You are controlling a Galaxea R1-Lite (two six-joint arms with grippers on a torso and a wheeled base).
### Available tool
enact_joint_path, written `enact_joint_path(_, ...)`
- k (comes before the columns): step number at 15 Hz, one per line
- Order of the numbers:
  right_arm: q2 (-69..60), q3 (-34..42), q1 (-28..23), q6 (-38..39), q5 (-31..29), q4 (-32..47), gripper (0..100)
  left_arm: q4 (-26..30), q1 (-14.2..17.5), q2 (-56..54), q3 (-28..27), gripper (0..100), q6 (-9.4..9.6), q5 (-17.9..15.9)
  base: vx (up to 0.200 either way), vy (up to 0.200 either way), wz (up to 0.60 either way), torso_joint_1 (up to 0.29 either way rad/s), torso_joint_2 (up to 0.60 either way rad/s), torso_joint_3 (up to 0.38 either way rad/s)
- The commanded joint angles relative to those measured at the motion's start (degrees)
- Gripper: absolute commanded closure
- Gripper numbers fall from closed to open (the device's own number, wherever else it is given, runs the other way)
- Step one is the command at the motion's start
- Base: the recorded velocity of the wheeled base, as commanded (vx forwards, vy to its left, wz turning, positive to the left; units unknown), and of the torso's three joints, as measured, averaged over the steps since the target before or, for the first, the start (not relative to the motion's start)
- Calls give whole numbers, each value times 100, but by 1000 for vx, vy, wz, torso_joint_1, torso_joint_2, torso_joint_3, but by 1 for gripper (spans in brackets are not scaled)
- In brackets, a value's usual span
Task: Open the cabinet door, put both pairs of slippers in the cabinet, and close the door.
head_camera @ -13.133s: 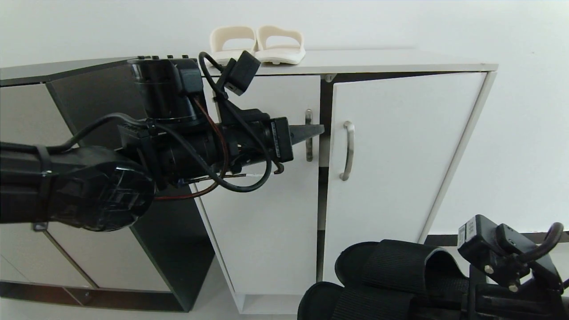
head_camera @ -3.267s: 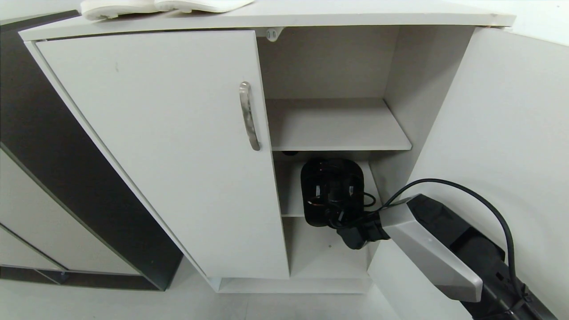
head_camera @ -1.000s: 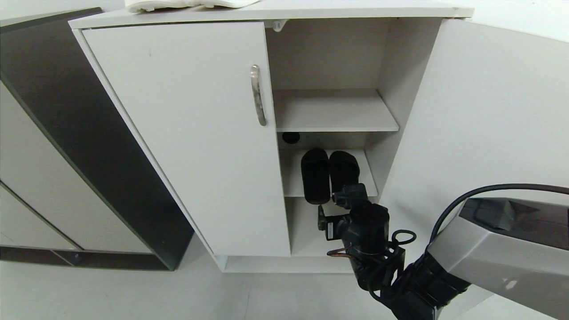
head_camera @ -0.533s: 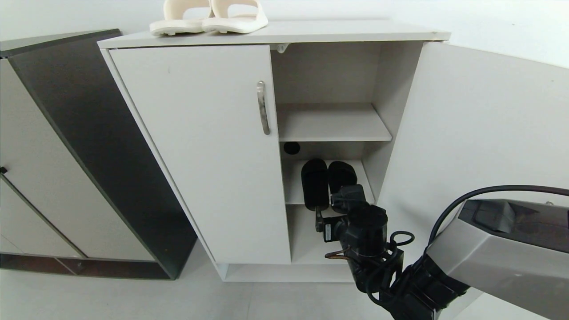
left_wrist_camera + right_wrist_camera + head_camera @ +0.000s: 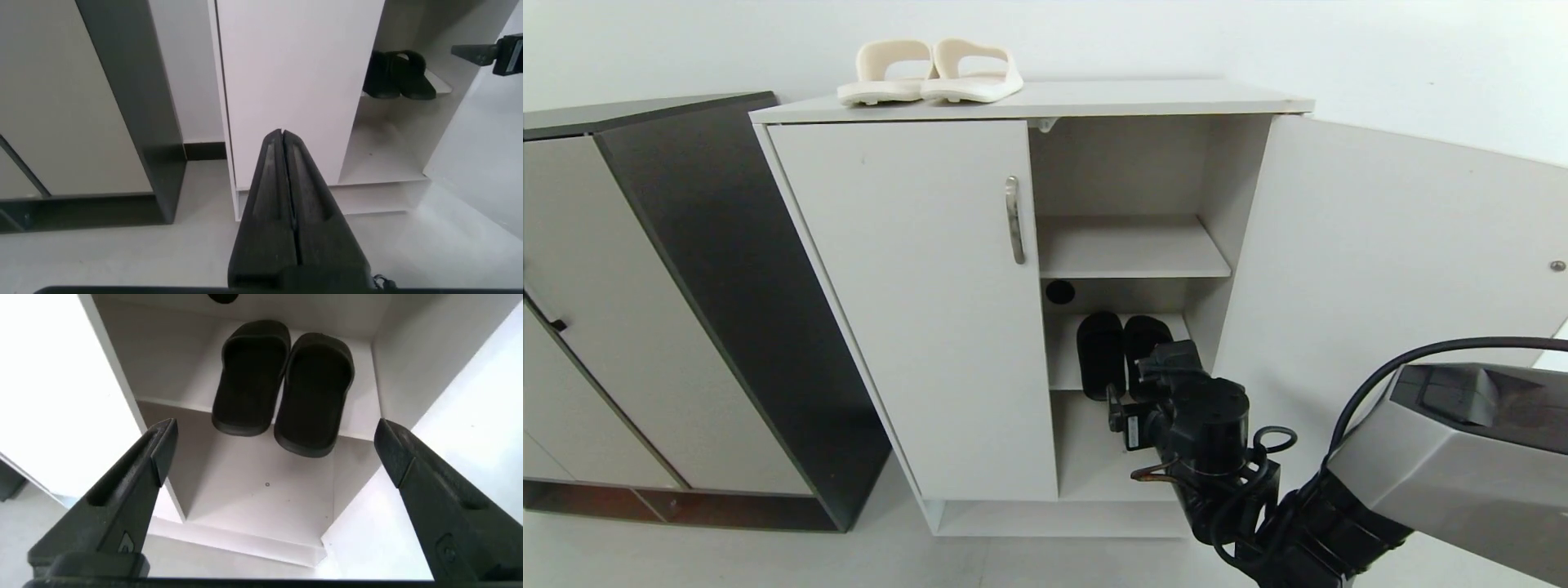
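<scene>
A dark cabinet (image 5: 727, 286) stands at the far left, a gap away from the white cabinet (image 5: 1094, 96). The left gripper (image 5: 282, 139) hangs low over the floor (image 5: 163, 253) in front of these two, its fingers clenched flat together with nothing between them.

On the left part of the white cabinet's top a pair of cream slippers (image 5: 931, 69) lies side by side, soles down. Below them the left door (image 5: 915, 310) is closed, its metal handle (image 5: 1013, 220) upright near its right edge.

To the right of that door the cabinet is open. An upper shelf (image 5: 1131, 249) crosses the compartment, with a small dark round hole (image 5: 1059, 291) in the back panel just under it. On the middle shelf (image 5: 1062, 359) the black slippers (image 5: 1119, 351) lie touching each other, straps toward the back and heels at the shelf's front edge.

The right gripper (image 5: 275, 431) is just in front of that shelf, near the black slippers but apart from them, its fingers (image 5: 131, 498) released and spread wide, grasping nothing.

At the far right the right door (image 5: 1380, 261) is swung wide open.
</scene>
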Motion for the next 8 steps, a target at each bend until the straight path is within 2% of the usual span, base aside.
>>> enact_joint_path(1, -39, 33, 4, 2, 2, -10, 0, -1, 1, 9, 0, 100, 2, 1, 0, 0, 0, 0, 0, 0)
enact_joint_path(5, -4, 42, 4, -7, 2, -10, 0, -1, 1, 9, 0, 100, 2, 1, 0, 0, 0, 0, 0, 0)
enact_joint_path(8, 23, 42, -5, -42, -7, -28, 0, -1, 1, 9, 0, 100, 2, 1, 0, 200, 0, 2, 1, 6)
